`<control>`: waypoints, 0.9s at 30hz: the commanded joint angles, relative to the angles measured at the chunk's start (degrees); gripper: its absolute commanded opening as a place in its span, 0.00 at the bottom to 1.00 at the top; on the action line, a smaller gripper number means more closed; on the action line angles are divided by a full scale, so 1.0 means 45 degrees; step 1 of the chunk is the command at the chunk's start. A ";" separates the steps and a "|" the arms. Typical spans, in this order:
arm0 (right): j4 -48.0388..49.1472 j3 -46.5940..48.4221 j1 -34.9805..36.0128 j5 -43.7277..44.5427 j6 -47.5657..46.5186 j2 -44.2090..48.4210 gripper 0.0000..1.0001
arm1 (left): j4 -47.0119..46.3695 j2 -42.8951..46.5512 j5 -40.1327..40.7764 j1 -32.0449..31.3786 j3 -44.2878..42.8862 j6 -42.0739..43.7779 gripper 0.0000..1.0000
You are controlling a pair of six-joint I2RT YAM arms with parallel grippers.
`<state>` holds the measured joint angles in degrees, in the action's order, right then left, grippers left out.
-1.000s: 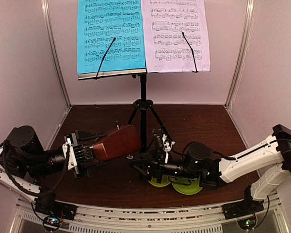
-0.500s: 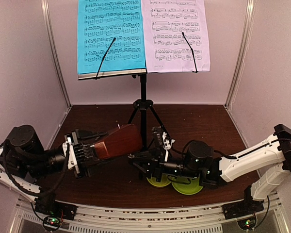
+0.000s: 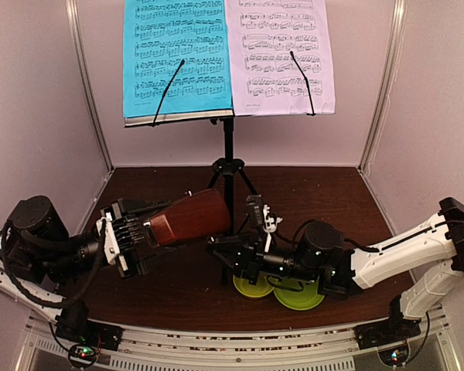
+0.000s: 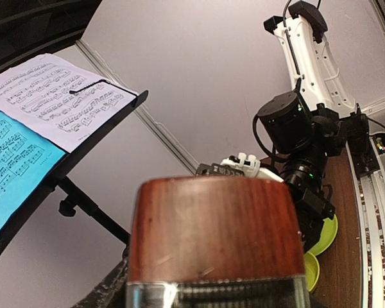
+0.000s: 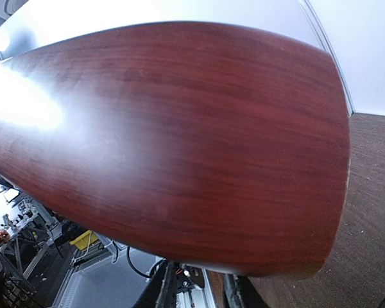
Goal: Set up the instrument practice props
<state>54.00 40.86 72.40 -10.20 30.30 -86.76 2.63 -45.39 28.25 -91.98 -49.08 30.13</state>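
Claws first: the left claw (image 3: 148, 230) is clamped on the narrow end of the small brown pyramid-shaped wooden metronome (image 3: 193, 216), holding it clear of the worktop and lying almost level. The metronome's wide end points toward the pole of the black perforated-metal music stand (image 3: 228, 147). From the left wrist the polished wood fills the lower middle of the view, with a shiny band at its near edge. The right claw (image 3: 238, 236) reaches in from the right and sits just beside the metronome's wide end, close to the stand's pole. Red-brown wood fills a little over half of the right wrist view. This claw's jaws are partly open and closing, but I cannot tell whether they touch the wood. Under the right arm a lime-green bowl (image 3: 252, 288) and a lime-green plate (image 3: 301, 299) lie side by side near the front edge, partly hidden by the arm. The dark brown wooden worktop (image 3: 325, 193) carries the stand's tripod legs at its back centre. On the stand's desk a cyan sheet (image 3: 178, 54) of printed music sits left of a pale lilac sheet (image 3: 278, 54), each crossed by a thin black wire holder. Pale walls with metal corner strips close in the space, and a ribbed metal rail (image 3: 240, 348) runs along the near edge.
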 commanded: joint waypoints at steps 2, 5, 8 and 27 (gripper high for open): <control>0.0572 0.0344 -0.0018 0.0313 0.0143 0.0524 0.24 | -0.2263 0.0092 -0.0107 -0.0008 -0.0246 0.0214 0.00; 0.0454 0.0338 -0.0014 0.0385 0.0189 0.0578 0.21 | -0.2265 0.0107 -0.0054 -0.0002 -0.0246 0.0239 0.00; 0.0201 0.0415 -0.0038 0.0549 0.0399 0.0635 0.15 | -0.2275 0.0173 -0.0090 -0.0008 -0.0250 0.0253 0.00; 0.1191 0.0798 -0.0086 0.0261 0.2161 0.0817 0.00 | -0.3623 0.0582 -0.0243 -0.0076 0.0262 0.0955 0.00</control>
<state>54.11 42.11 72.38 -9.61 36.80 -85.17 -3.42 -44.64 28.86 -91.94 -47.46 31.90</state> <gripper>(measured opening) 0.020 0.634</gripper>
